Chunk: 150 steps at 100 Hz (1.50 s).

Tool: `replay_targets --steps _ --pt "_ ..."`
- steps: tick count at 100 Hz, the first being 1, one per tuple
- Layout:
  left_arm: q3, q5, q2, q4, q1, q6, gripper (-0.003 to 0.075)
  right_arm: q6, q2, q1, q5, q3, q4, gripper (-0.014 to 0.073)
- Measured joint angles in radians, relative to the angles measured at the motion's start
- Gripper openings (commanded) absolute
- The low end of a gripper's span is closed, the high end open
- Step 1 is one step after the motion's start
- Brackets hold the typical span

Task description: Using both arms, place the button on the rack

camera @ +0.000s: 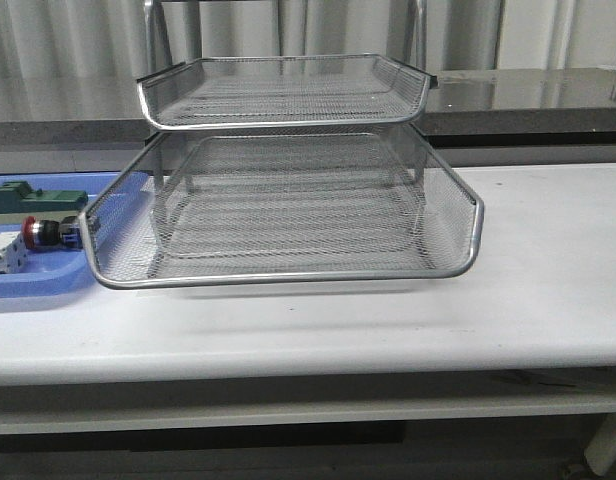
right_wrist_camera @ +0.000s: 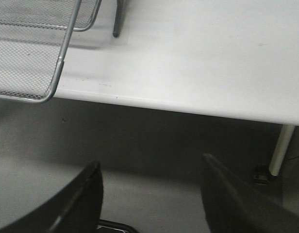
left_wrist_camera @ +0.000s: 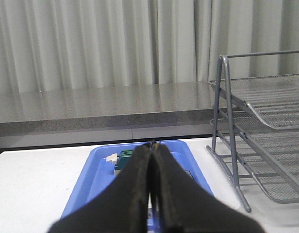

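The button (camera: 48, 232), red cap with a dark body, lies on its side in a flat blue tray (camera: 28, 285) left of the rack (camera: 288, 278). The rack is silver mesh; its lower tray is slid out toward me and a smaller tray sits above. Neither arm shows in the front view. My left gripper (left_wrist_camera: 152, 145) is shut with nothing between its fingers, poised above the blue tray (left_wrist_camera: 93, 170); its fingers hide the button there. My right gripper (right_wrist_camera: 150, 160) is open and holds nothing, in front of the table's front edge, right of the rack's tray corner (right_wrist_camera: 23, 73).
A green block (camera: 28, 197) and a white part (camera: 3, 255) share the blue tray with the button. The white table (camera: 548, 270) stretches right of the rack. A grey counter (camera: 528, 95) and curtains stand behind. A table leg (right_wrist_camera: 280, 150) shows below.
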Motion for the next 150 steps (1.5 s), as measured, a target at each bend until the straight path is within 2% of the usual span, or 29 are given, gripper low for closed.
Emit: replay_targets --steps 19,28,42,61,71,150 --pt "0.0 0.0 0.0 0.0 0.0 0.0 -0.0021 0.044 -0.099 0.0 0.043 0.0 -0.056 0.044" --pt "0.0 0.0 0.0 0.0 0.0 0.0 -0.0021 0.057 -0.135 0.0 0.05 0.0 -0.065 0.0397" --pt "0.0 0.0 0.0 0.0 0.0 0.0 -0.0021 0.057 -0.16 0.0 0.052 0.0 -0.065 0.0255" --pt "0.0 0.0 0.0 0.0 0.0 0.0 -0.0021 0.057 -0.162 0.0 0.053 0.0 -0.066 0.0011" --pt "0.0 0.0 0.0 0.0 0.0 0.0 -0.0021 0.057 -0.162 0.0 0.053 0.0 -0.066 -0.0074" --pt "0.0 0.0 0.0 0.0 0.0 0.0 -0.0021 0.057 -0.162 0.0 0.053 0.0 -0.067 -0.0068"
